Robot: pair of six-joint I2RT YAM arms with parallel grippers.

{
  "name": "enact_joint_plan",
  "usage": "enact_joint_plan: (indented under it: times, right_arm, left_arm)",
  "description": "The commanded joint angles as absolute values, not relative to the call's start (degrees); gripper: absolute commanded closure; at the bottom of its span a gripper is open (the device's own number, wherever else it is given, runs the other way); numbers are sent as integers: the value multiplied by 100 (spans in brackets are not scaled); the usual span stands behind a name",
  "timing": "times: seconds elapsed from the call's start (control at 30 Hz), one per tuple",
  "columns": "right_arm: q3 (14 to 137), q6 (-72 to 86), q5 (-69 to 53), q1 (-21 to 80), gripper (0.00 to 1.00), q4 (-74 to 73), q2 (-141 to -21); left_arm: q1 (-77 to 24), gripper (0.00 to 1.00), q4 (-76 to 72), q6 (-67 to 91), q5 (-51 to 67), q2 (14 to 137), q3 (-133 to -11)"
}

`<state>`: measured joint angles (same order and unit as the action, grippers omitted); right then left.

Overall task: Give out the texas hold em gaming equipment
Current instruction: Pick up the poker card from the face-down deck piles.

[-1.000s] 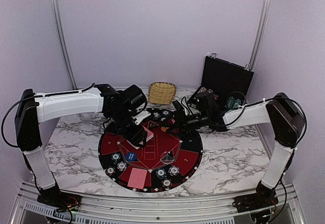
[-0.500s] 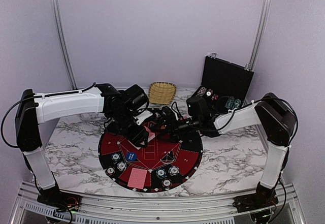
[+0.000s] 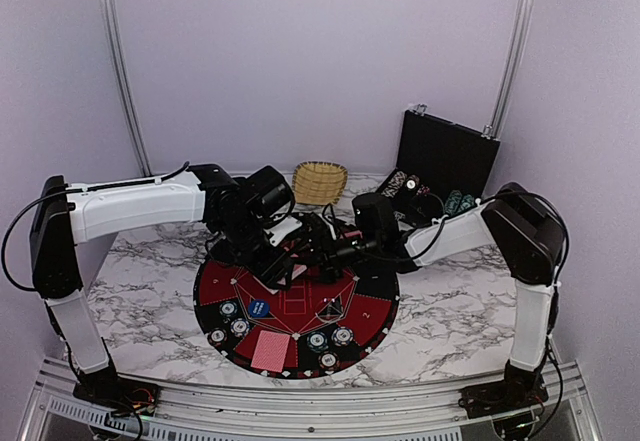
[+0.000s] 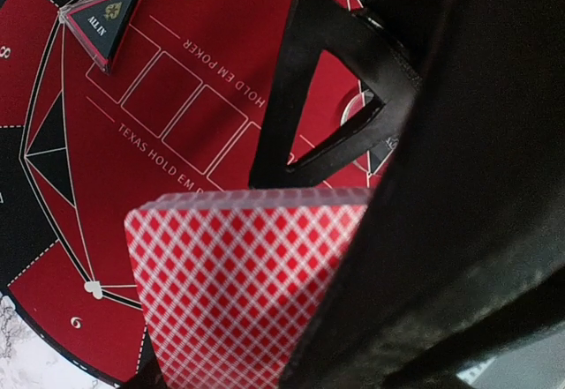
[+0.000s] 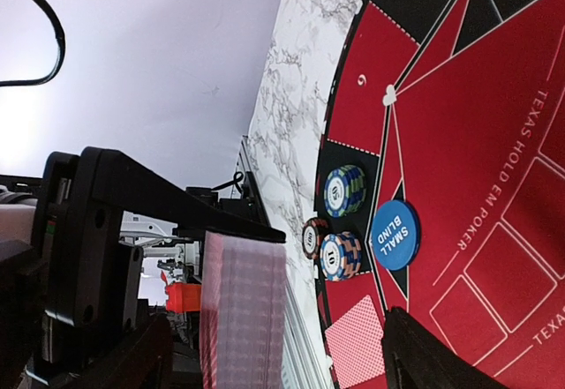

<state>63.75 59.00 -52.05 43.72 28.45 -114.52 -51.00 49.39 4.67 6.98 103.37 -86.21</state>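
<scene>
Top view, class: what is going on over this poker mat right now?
The left tool holds a stack of red-backed cards just above the round mat. The right tool, open, reaches in toward that stack from the opposite side. Chips, a blue button and one card already lie at the mat's near seats.

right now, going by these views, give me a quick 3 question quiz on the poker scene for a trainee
1. True or false: the left end effector is shut on a stack of red-backed playing cards.
2. The round blue disc on the round black-and-red mat reads: A) small blind B) dealer C) all in
3. How many small round poker chip stacks sit beside that disc in the right wrist view?
Key: 1 true; 2 A; 3 three.
</scene>
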Motion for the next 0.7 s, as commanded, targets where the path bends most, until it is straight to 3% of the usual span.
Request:
enact_joint_plan:
  times: [0.0,0.67]
  right_arm:
    - [6681,6009,-5223,4456,21,3043,-11591]
    - [6467,5550,-4982,4236,34,2453,-11486]
  left_arm:
    - [-5150,44,5032,347,719,10337,-8798]
    - [-5146,44,5035,316,609,10153,-8746]
